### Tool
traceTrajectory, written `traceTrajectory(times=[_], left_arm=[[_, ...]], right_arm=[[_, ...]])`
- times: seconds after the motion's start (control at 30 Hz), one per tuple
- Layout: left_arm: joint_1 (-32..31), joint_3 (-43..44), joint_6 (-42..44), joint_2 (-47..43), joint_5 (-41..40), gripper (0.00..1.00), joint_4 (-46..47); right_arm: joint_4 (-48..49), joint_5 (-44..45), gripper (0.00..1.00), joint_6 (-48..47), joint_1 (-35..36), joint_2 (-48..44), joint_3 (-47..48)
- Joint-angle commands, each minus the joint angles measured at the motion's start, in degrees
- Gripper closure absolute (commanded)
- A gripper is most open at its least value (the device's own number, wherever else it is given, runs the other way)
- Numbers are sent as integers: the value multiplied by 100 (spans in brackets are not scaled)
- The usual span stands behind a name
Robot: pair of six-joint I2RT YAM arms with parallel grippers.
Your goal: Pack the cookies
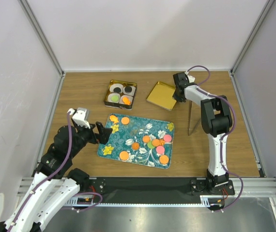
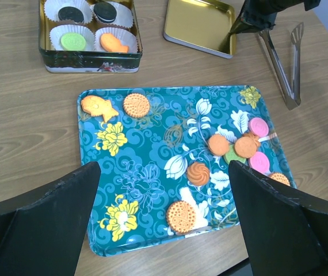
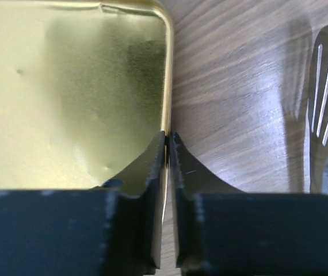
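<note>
Right gripper (image 3: 168, 138) pinching the rim of the gold lid (image 3: 66, 86) beyond the floral tray (image 2: 147, 172), left gripper (image 2: 164, 167) spread wide above the tray's cookies (image 2: 136, 105), wooden table (image 1: 80, 87), white walls (image 1: 143, 29)

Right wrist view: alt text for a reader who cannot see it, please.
The right gripper pinches the edge of a gold tin lid between nearly closed jaws. Slotted metal tongs lie to the right on the wooden table.

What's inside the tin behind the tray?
The tin holds four white paper cups: two with black cookies, one green cookie, one orange cookie. Anything beneath the cookies is covered.
</note>
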Motion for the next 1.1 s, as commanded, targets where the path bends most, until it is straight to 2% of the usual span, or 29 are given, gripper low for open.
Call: traceTrajectory(times=[0.0, 0.03, 0.27, 0.43, 0.63, 0.87, 0.97, 1.07], left_arm=[[-31, 46, 28, 87, -144, 0, 97], [-31, 55, 19, 114, -153, 0, 71], [-31, 240, -147, 456, -223, 0, 17], [-31, 398, -429, 895, 40, 0, 412], [-31, 1065, -622, 1668, 251, 0, 791], [39, 1891, -737, 2890, 585, 0, 1248], [267, 2295, -789, 3479, 1137, 0, 1248], [601, 2314, -956, 3901, 1936, 0, 1528]], right_arm=[[28, -90, 95, -35, -76, 46, 161], [54, -134, 100, -70, -93, -15, 161], [90, -451, 100, -281, -225, -576, 161], [28, -661, 100, -422, -278, -1078, 100], [256, -1101, 100, -370, -234, -1930, -524], [397, -1620, 100, -378, 214, -3038, -1376], [511, -2014, 100, -300, 372, -3565, -1693], [529, -2323, 100, -247, 626, -3917, -1834]])
